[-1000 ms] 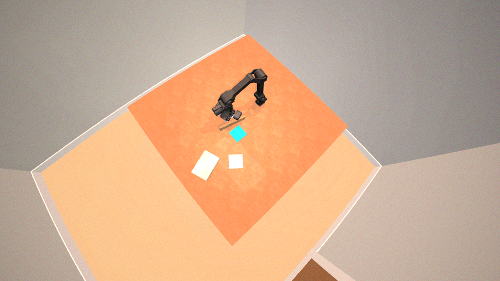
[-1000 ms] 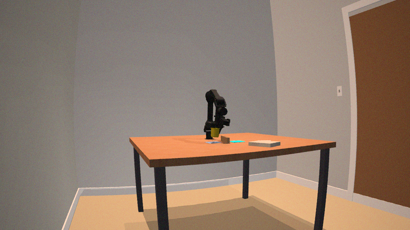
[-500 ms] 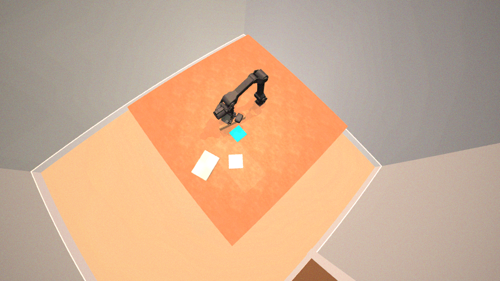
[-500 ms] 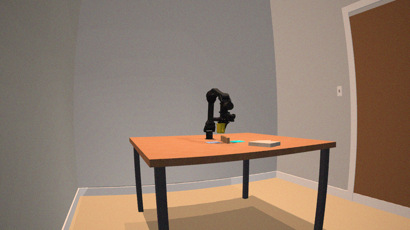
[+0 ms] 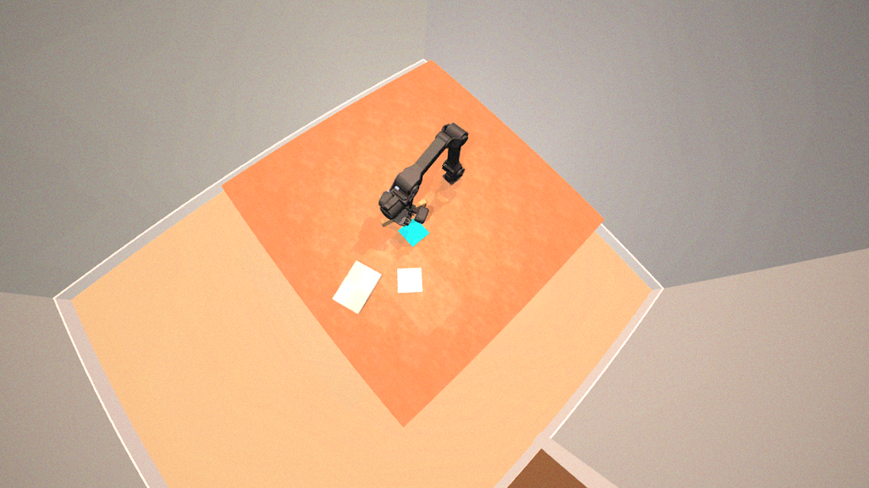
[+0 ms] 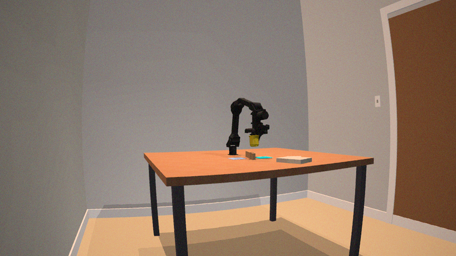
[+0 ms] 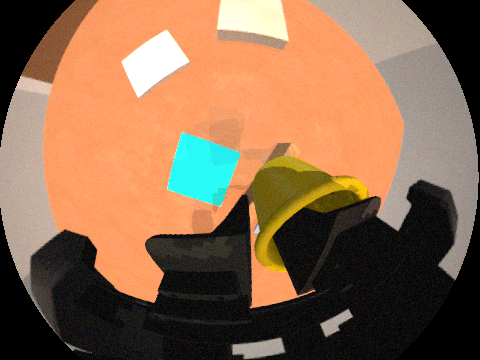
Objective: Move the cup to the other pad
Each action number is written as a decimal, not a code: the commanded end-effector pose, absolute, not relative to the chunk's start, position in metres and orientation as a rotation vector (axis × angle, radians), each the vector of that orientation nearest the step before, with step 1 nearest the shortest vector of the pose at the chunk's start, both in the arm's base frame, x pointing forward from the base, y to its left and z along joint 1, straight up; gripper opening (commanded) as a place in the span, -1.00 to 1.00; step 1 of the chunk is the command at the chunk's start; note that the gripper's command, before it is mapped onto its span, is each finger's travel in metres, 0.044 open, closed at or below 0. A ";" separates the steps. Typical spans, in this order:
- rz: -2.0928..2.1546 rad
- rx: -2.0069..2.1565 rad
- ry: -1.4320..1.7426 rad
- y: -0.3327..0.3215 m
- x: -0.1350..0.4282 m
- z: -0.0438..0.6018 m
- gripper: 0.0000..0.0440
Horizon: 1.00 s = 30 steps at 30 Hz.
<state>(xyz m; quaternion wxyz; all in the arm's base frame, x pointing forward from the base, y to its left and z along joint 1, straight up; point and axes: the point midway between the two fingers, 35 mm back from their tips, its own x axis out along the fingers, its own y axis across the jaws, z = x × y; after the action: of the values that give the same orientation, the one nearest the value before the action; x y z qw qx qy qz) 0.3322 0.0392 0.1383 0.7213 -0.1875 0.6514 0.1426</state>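
My claw (image 5: 407, 221) (image 6: 255, 135) (image 7: 252, 198) is drawn in on the wall of the yellow cup (image 6: 254, 140) (image 7: 295, 187), one finger inside the rim. I carry it roughly upright, clear of the worktop (image 5: 410, 383) (image 6: 204, 171) (image 7: 100, 150), on the arm-base side of the cyan pad (image 5: 414, 232) (image 6: 264, 157) (image 7: 204, 169), my landmark. I cannot see any marbles inside.

Below, the pale blue pad (image 6: 236, 158) (image 7: 256, 229) lies on the landmark's base side, and the wooden bar (image 5: 388, 223) (image 6: 250, 155) (image 7: 284, 148) stands between the two. Beyond the landmark lie the white square (image 5: 409, 280) (image 7: 155, 62) and the cream slab (image 5: 356, 287) (image 6: 292, 159) (image 7: 252, 22).

I judge this the carrying step, over the bar. Next I should travel level until centred above the landmark, then lower gently; I should loosen only once the base is seated.
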 end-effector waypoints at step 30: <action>0.343 -0.434 1.390 0.124 0.321 0.084 -0.98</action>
<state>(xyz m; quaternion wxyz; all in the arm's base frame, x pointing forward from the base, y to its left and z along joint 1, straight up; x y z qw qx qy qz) 0.3250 0.1244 0.0932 0.7352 -0.1971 0.6279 0.1624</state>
